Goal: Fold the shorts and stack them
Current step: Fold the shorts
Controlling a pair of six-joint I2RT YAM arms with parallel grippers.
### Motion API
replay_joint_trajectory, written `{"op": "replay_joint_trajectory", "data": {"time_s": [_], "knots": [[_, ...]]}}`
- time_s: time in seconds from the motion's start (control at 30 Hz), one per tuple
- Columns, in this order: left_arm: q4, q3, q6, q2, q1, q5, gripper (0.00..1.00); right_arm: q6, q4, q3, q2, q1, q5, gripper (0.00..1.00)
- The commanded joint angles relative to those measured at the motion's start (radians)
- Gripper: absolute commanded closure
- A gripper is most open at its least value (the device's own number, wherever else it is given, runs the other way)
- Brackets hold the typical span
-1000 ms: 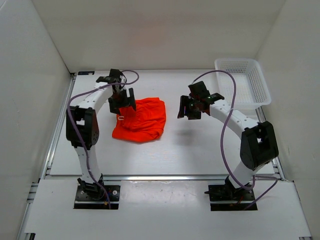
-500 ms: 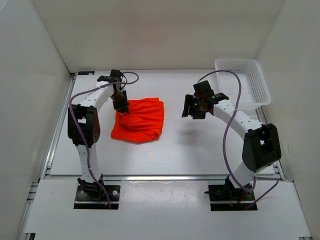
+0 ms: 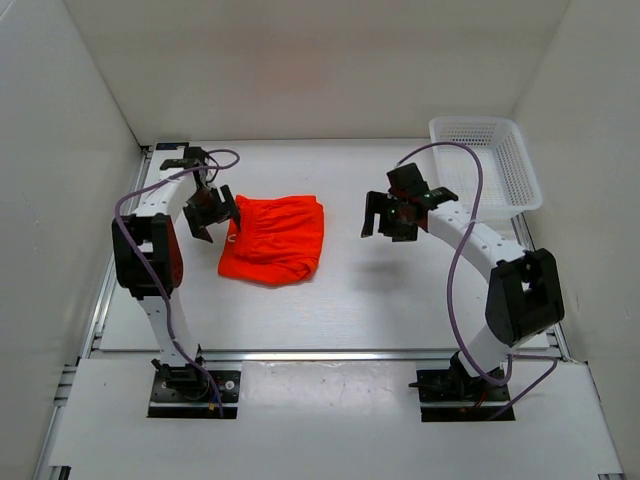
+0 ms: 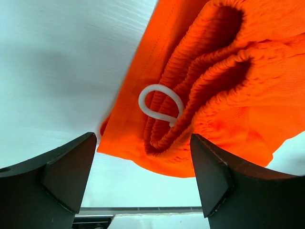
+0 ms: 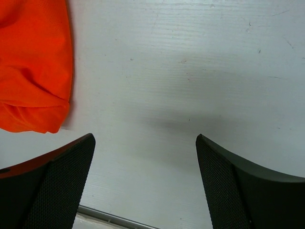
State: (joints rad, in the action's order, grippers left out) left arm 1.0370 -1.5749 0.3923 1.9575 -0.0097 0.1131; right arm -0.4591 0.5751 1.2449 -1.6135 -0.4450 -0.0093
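The orange-red shorts (image 3: 274, 237) lie folded into a compact bundle on the white table, left of centre. In the left wrist view the bunched elastic waistband (image 4: 209, 76) and a loop of white drawstring (image 4: 159, 102) face the camera. My left gripper (image 3: 211, 213) hangs open just left of the shorts' waistband edge, nothing between its fingers (image 4: 66, 167). My right gripper (image 3: 392, 215) is open above bare table to the right of the shorts, clear of the cloth; the shorts' right edge (image 5: 33, 71) shows at the left of its wrist view.
A white mesh basket (image 3: 486, 160) stands at the back right corner of the table (image 3: 350, 290). White walls enclose the table on three sides. A metal rail (image 3: 330, 353) runs along the near edge by the arm bases.
The left gripper closed at the shorts' waistband, then opened and drew back to the left, leaving the cloth slightly shifted. The right gripper opened wider and stayed roughly in place.
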Motion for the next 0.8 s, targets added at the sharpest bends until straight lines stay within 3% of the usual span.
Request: {"op": "replay_joint_trajectory", "data": {"time_s": [0.0,0.13,0.3,0.43,0.63,0.77], "knots": [[-0.022,-0.046,0.026,-0.126,-0.001,-0.062,0.09,0.022,0.012,-0.012,0.052,0.002,0.031,0.09],[-0.011,-0.034,0.037,-0.213,0.031,-0.11,0.13,0.022,0.046,-0.012,0.092,0.002,0.081,0.06],[-0.076,0.05,0.028,-0.342,0.031,-0.11,0.17,-0.027,0.069,-0.036,0.206,0.002,0.309,0.0],[-0.138,0.118,0.028,-0.515,0.031,-0.076,0.02,-0.038,0.101,-0.047,0.308,0.011,0.442,0.0],[-0.183,0.197,0.028,-0.684,0.02,-0.041,0.0,-0.023,0.172,-0.047,0.426,0.011,0.632,0.0],[-0.203,0.249,0.028,-0.814,0.011,-0.01,0.0,-0.007,0.197,-0.073,0.486,0.011,0.667,0.0]]}}
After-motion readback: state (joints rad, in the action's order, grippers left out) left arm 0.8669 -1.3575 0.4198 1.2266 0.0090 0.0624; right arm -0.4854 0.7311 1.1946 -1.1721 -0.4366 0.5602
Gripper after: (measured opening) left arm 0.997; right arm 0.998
